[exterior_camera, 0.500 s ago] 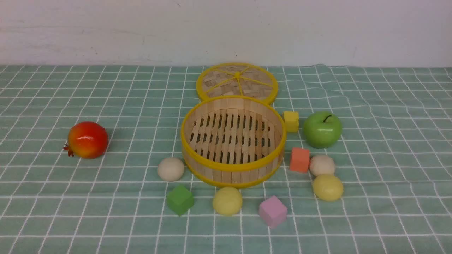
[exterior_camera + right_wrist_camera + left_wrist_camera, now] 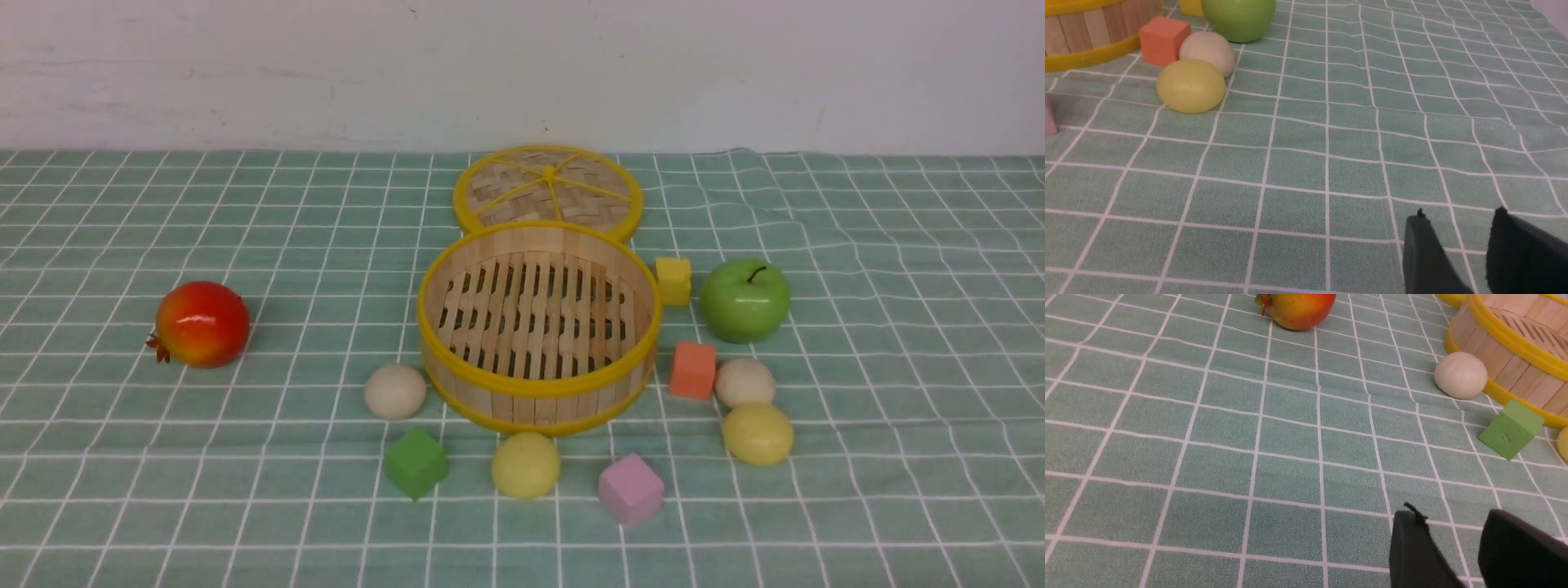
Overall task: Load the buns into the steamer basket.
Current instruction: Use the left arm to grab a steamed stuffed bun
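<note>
left claw (image 2: pixel 1453 517) and right claw (image 2: pixel 1459 215) open and empty, buns outside the basket (image 2: pixel 539 404)

both claws hang toward the table's front edge, fingers apart, gripping nothing. beyond the left claw, well apart from it, lie a yellow bun (image 2: pixel 526 465) and a white bun (image 2: pixel 395 391). beyond the right claw, a second yellow bun (image 2: pixel 758 434) lies just beside a second white bun (image 2: pixel 744 382). all four ring the basket at mid-table.

green cloth (image 2: pixel 163 474) gridded white; pale wooden steamer basket (image 2: pixel 535 404), yellow rims; buns (image 2: pixel 395 392) cream or pale yellow.
</note>
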Robot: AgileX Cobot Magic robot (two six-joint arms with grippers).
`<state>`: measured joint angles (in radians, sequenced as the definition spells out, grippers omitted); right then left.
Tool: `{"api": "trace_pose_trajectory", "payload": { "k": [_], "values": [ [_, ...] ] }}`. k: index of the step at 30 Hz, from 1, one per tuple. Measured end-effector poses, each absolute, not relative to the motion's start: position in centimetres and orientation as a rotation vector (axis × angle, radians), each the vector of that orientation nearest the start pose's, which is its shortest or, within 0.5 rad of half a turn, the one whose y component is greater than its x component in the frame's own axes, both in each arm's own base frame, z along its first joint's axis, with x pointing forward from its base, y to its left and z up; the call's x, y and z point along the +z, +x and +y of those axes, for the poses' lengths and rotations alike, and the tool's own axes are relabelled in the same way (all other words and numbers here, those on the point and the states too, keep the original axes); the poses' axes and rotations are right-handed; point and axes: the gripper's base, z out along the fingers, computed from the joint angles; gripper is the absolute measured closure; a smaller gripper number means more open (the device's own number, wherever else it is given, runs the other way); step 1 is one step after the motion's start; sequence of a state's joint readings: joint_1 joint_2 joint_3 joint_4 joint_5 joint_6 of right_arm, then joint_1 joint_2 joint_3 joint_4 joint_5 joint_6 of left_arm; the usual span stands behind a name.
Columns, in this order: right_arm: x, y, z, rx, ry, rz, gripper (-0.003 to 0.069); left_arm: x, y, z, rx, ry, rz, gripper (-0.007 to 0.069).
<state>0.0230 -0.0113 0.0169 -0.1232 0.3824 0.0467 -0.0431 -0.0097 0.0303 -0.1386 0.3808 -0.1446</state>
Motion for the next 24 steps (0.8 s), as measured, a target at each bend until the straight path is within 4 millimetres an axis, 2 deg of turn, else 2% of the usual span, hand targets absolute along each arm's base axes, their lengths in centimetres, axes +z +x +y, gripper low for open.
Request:
{"api": "trace_pose_trajectory", "payload": {
  "k": [19, 23, 24],
  "values": [
    [17.4, 5.2, -0.3, -0.074, -0.053, 1.869, 0.0419, 17.0, 5.2, -0.7, -0.27, -0.185, 1.877, 0.0386],
    [17.4, 5.2, -0.3, -0.074, -0.053, 1.869, 0.0419, 17.7, 5.4, -1.0, -0.443, -0.336, 1.788, 0.0386],
    [17.4, 5.2, -0.3, -0.074, -0.053, 1.869, 0.0419, 18.4, 5.5, -1.0, -0.582, -0.463, 1.687, 0.0386]
  ]
}}
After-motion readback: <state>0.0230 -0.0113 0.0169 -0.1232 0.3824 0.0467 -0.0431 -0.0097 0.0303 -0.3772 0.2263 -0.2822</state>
